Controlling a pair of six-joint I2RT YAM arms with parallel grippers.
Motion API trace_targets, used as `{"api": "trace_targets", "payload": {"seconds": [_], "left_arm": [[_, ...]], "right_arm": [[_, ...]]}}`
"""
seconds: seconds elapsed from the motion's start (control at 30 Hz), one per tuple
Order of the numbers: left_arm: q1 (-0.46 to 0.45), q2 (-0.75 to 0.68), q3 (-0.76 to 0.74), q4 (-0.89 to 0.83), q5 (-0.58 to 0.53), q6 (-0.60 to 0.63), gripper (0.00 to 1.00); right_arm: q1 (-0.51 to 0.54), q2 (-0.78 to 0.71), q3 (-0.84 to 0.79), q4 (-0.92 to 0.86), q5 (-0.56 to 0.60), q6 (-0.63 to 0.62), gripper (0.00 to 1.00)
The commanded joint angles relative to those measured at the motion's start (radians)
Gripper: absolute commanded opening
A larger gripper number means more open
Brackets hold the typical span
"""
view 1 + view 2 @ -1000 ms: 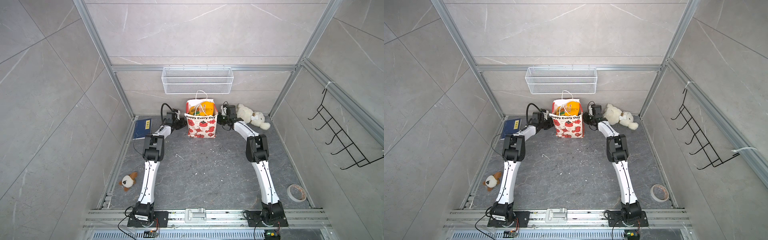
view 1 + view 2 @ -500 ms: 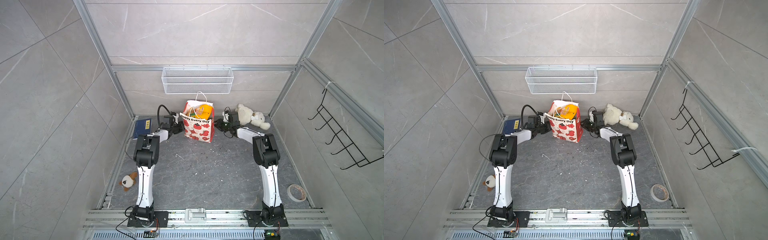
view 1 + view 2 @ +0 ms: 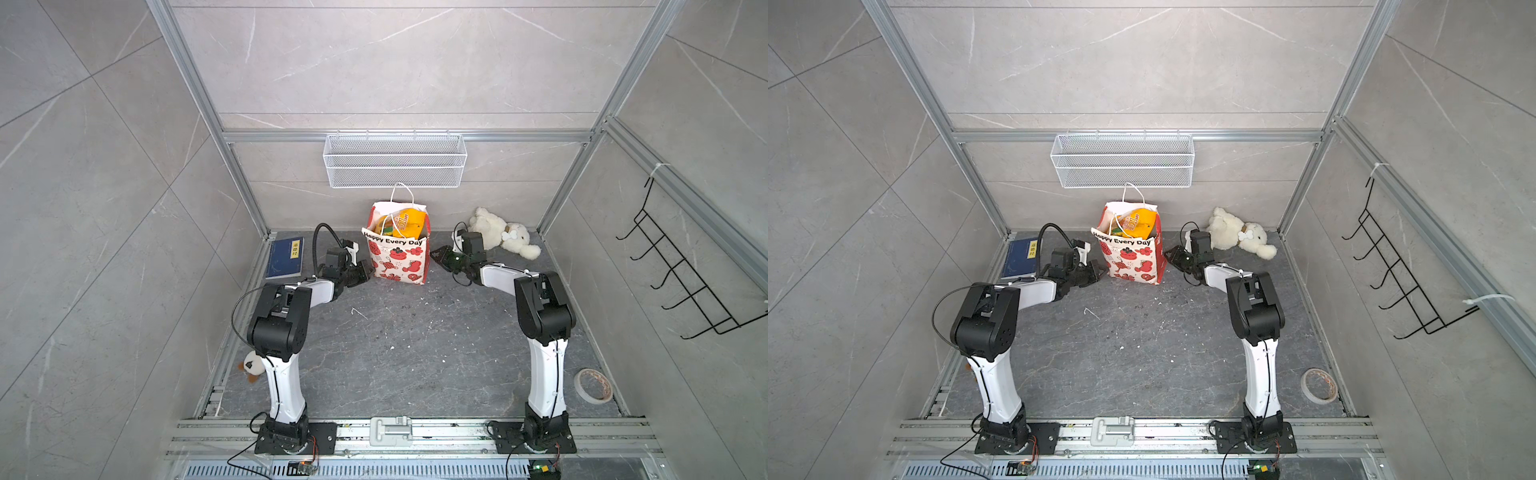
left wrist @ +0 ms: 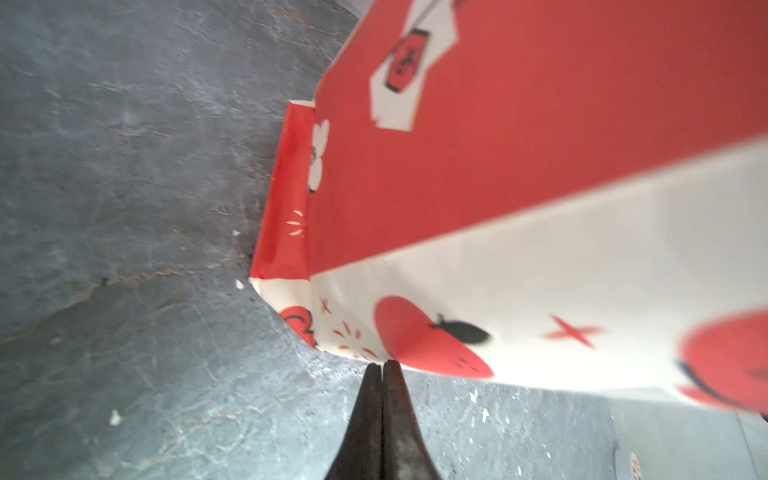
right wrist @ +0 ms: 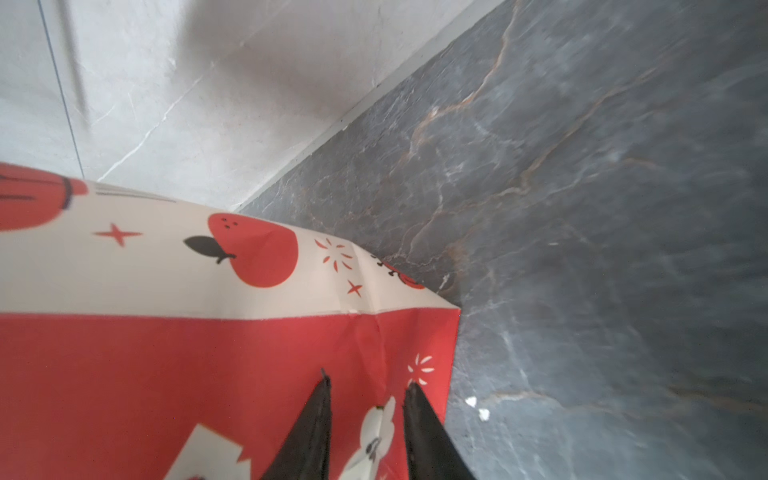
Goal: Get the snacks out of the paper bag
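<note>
The arms (image 3: pixel 284 382) are white-shelled with chunky black joints (image 3: pixel 544 309) and bases (image 3: pixel 324 436) (black cables (image 3: pixel 314 249) looping out).

White paper carrier bag (image 3: pixel 397 259) with red prints: smooth paper with a faint sheen, creased along the base folds. Yellow-orange snack packets (image 3: pixel 405 220) in its mouth: glossy, crinkled plastic film. Dark grey floor slab (image 3: pixel 395 353): matt, veined, stone-like surface speckled with pale chips. White wall basket (image 3: pixel 395 160): fine painted metal mesh on a wire rim. Cream plush toy (image 3: pixel 500 237): fluffy pile cloth.
</note>
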Motion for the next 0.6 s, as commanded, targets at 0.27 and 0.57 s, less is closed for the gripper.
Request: {"api": "trace_targets", "payload": {"seconds": [0.27, 0.57], "left_arm": [[0.121, 0.264, 0.550, -0.176, 0.162, 0.089, 0.00], [0.108, 0.585, 0.929, -0.196, 0.312, 0.009, 0.00]], "right_arm": [[-0.013, 0.063, 0.164, -0.022, 0.049, 0.030, 0.32], [-0.012, 0.210, 0.377, -0.090, 0.033, 0.044, 0.30]]}}
